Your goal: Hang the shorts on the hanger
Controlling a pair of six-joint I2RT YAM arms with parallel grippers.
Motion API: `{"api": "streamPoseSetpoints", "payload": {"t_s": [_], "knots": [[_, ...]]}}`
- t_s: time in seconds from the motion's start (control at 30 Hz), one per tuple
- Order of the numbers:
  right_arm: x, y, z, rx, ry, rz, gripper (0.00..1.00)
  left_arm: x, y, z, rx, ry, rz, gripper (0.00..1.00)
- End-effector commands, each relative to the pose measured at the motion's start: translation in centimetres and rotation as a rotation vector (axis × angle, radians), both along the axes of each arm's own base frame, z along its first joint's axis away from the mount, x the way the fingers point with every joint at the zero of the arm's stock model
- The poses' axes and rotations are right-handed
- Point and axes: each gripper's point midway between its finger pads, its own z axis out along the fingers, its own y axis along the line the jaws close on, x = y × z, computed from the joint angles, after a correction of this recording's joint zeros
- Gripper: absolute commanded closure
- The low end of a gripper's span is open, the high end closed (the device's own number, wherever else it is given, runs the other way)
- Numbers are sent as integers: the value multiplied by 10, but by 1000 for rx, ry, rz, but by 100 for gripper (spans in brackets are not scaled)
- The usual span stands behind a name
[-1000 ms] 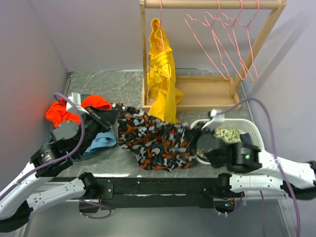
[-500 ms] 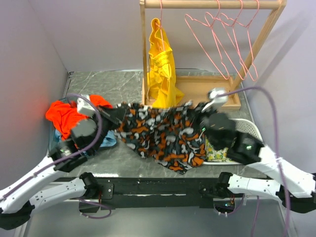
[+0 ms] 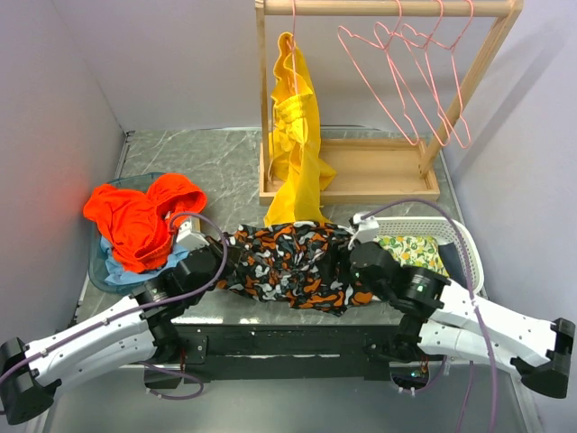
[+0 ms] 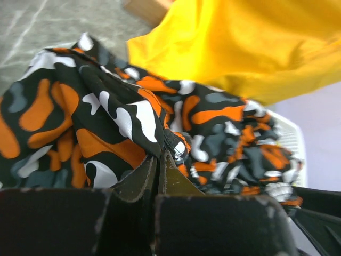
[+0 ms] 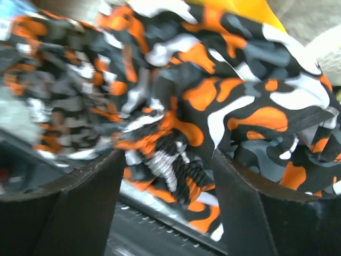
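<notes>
The shorts, black with orange, white and grey blotches, lie bunched on the table near its front edge. My left gripper is shut on their left edge; in the left wrist view the fingertips pinch a fold of the shorts. At the shorts' right end my right gripper stands open. In the right wrist view its jaws are wide apart, with the gathered waistband of the shorts loose between them. Pink wire hangers hang bare on the wooden rail at the back right.
A wooden rack stands at the back, with a yellow garment hanging from its rail down to the shorts. A white basket holds a patterned cloth at right. An orange-red garment and blue cloth fill a bin at left.
Both arms dropped toward the near edge. The shorts, stretched wide between them before, now lie bunched on the table. The right gripper has opened and let go of the shorts.
</notes>
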Motion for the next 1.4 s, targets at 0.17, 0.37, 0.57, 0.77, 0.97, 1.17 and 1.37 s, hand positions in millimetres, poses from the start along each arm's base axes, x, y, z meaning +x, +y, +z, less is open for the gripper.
{"api": "streamPoseSetpoints", "payload": {"t_s": [0.17,0.37,0.57,0.77,0.97,1.17,1.37], "knots": [[9,1,126,124,-148,5,23,6,-11,45,-89,-71,-22,97],[59,-50,245,51,-426,-185,26,8,-15,61,-96,-85,-29,98],[126,-73,305,-58,-496,-213,25,6,-16,76,-91,-110,-52,94],[189,-95,305,-61,-492,-233,24,4,-19,82,-50,-114,-91,94],[234,-119,287,-130,-478,-285,24,3,-20,90,2,-130,-121,91],[252,-129,285,-170,-482,-310,23,4,-16,89,48,-133,-121,88],[241,-115,298,-106,-529,-238,24,5,-13,91,62,-146,-113,85]]}}
